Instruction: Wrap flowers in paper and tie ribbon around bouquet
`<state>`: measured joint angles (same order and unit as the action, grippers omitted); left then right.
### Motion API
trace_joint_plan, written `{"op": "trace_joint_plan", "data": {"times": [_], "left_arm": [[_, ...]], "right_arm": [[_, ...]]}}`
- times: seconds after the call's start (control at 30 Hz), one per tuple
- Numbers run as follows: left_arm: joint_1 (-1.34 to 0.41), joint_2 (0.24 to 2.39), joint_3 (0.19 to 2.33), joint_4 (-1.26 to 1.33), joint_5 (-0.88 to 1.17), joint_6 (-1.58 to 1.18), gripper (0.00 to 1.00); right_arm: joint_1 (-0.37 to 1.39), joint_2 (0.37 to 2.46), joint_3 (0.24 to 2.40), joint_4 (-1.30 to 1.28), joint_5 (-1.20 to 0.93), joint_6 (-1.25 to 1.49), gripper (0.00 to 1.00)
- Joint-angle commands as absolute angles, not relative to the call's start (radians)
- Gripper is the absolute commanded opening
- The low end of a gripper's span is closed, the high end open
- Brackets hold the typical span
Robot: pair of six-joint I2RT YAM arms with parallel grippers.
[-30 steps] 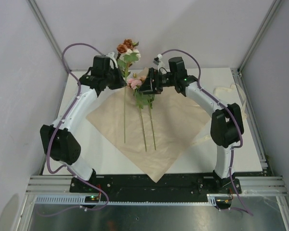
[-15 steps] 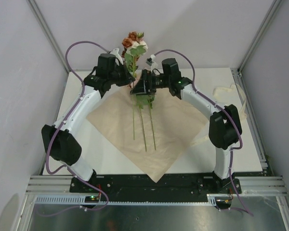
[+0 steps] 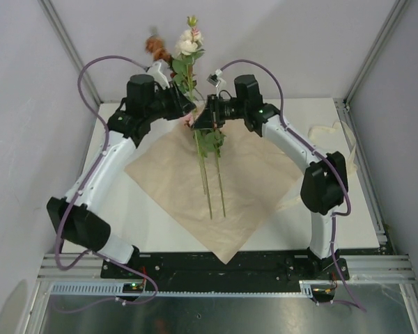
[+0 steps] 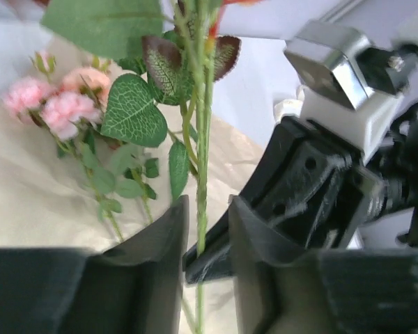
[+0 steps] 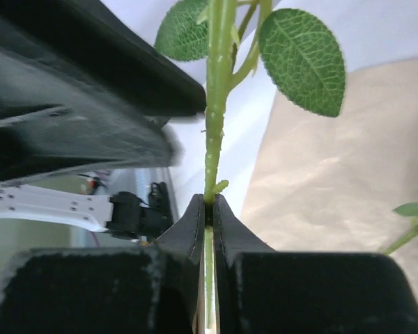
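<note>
At left, black two-finger left gripper (image 4: 207, 205): fingers slightly apart, slack around a thin green flower stem (image 5: 216, 104), a gap showing on each side. Stem upright, cream and rusty-orange blooms (image 3: 187, 43) high above both arms, broad green leaves (image 4: 134, 110) lower down. Just right of it, black right gripper (image 5: 209, 203): clamped tight on that same stem. Beneath both, thin peach-orange paper sheet (image 3: 254, 177), flat on the white table (image 3: 355, 209), set like a diamond, with pink blooms (image 4: 56, 108) and two more long stems (image 3: 216, 191) lying on it. Far right, cream-white ribbon strip (image 3: 326, 131) on the table beside the paper.
</note>
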<state>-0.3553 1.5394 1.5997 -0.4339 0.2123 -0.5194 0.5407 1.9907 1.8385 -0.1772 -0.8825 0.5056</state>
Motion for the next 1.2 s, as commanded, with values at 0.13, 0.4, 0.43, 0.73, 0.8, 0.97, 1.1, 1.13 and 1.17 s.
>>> {"op": "trace_joint_plan", "data": {"times": [0.13, 0.4, 0.43, 0.73, 0.8, 0.97, 1.1, 1.13, 1.17], "left_arm": [[-0.199, 1.209, 1.519, -0.377, 0.269, -0.307, 0.96], [0.057, 1.019, 1.309, -0.352, 0.190, -0.215, 0.99], [0.075, 1.010, 1.280, -0.352, 0.195, -0.214, 0.99], [0.090, 1.059, 1.158, -0.353, 0.302, -0.221, 0.99], [0.090, 1.090, 1.164, -0.352, 0.311, -0.240, 0.99], [0.089, 1.167, 1.182, -0.353, 0.344, -0.198, 1.00], [0.090, 1.221, 1.186, -0.358, 0.359, -0.162, 1.00], [0.089, 1.235, 1.188, -0.361, 0.357, -0.155, 1.00], [0.089, 1.252, 1.191, -0.365, 0.352, -0.144, 1.00]], "right_arm": [[0.521, 1.834, 1.932, -0.362, -0.904, -0.016, 0.00], [0.541, 1.743, 1.956, -0.514, -0.884, -0.160, 0.00], [0.537, 1.738, 1.947, -0.530, -0.864, -0.164, 0.00], [0.406, 1.794, 1.774, -0.571, -0.727, 0.145, 0.00], [0.393, 1.826, 1.747, -0.556, -0.726, 0.166, 0.00], [0.358, 1.966, 1.767, -0.531, -0.721, 0.188, 0.00], [0.328, 2.085, 1.796, -0.483, -0.741, 0.231, 0.00], [0.324, 2.115, 1.802, -0.472, -0.742, 0.239, 0.00], [0.322, 2.136, 1.807, -0.464, -0.742, 0.245, 0.00]]}}
